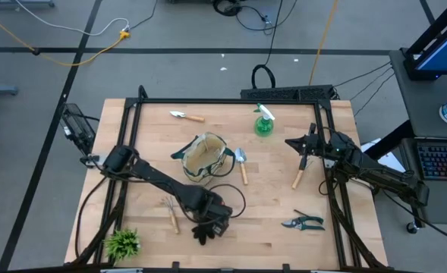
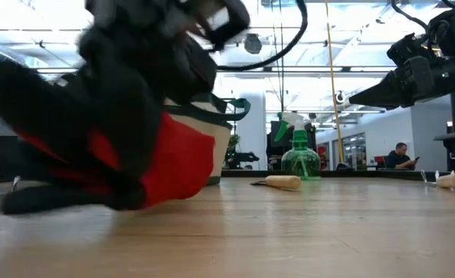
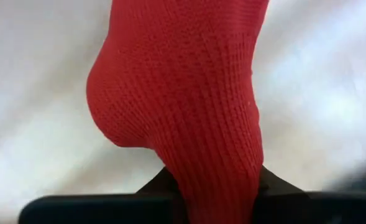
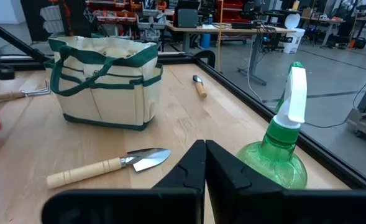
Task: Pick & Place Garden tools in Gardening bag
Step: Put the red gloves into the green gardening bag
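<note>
Listing left to right, seen from above:
Plant (image 1: 122, 242): sitting at the table's (image 1: 269, 227) near-left corner.
Rake (image 1: 170, 213): lying just left of the left gripper.
Left gripper (image 1: 206, 227): lifting off at the near edge, jaws pinching the red-and-black glove (image 2: 127, 158).
Bag (image 1: 205, 156): standing upright mid-table, mouth open.
Trowels: one (image 1: 186, 116) lying at the far edge, one (image 1: 241, 163) lying just right of the bag.
Spray bottle (image 1: 264, 122): standing far right of centre.
Right gripper (image 1: 302, 157): hovering near the bottle, jaws closed, holding nothing.
Shears (image 1: 303, 222): lying near right.
</note>
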Robot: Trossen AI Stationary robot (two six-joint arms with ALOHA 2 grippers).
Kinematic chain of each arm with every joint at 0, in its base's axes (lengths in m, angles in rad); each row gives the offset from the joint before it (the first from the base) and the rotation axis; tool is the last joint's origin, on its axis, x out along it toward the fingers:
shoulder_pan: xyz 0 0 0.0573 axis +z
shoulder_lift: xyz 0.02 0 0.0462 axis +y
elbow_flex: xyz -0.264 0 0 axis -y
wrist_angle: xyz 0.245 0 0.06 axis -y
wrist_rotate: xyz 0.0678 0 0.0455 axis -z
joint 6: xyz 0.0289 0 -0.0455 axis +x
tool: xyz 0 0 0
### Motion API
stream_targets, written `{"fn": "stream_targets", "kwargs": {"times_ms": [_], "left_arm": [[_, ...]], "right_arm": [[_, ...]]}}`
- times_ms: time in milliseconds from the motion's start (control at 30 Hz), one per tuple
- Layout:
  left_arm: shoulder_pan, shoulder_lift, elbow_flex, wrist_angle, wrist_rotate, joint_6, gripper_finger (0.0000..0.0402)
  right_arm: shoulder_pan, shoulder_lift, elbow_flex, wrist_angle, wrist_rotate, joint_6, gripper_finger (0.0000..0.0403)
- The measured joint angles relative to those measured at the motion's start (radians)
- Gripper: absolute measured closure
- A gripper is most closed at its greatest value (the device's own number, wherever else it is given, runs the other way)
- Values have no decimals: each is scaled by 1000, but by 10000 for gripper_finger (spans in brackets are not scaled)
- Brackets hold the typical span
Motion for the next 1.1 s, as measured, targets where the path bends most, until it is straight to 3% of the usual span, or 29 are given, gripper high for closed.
{"fn": "stream_targets", "kwargs": {"times_ms": [167, 333, 433, 600, 867, 967, 1100], "left_arm": [[-7, -80, -1, -48, 33, 62, 349], [-7, -198, -1, 19, 32, 96, 345], [-5, -277, -1, 72, -57, 99, 350], [22, -401, -1, 99, -334, 104, 350], [111, -522, 0, 73, -678, 250, 350], [182, -528, 0, 67, -715, 323, 350], [287, -519, 0, 41, -655, 428, 350]], "right_arm": [[0, 0, 0, 0, 0, -1, 403], [0, 0, 0, 0, 0, -2, 403], [0, 0, 0, 0, 0, -3, 403], [0, 0, 0, 0, 0, -3, 403], [0, 0, 0, 0, 0, -3, 403], [0, 0, 0, 0, 0, -3, 403], [0, 0, 0, 0, 0, -3, 403]]}}
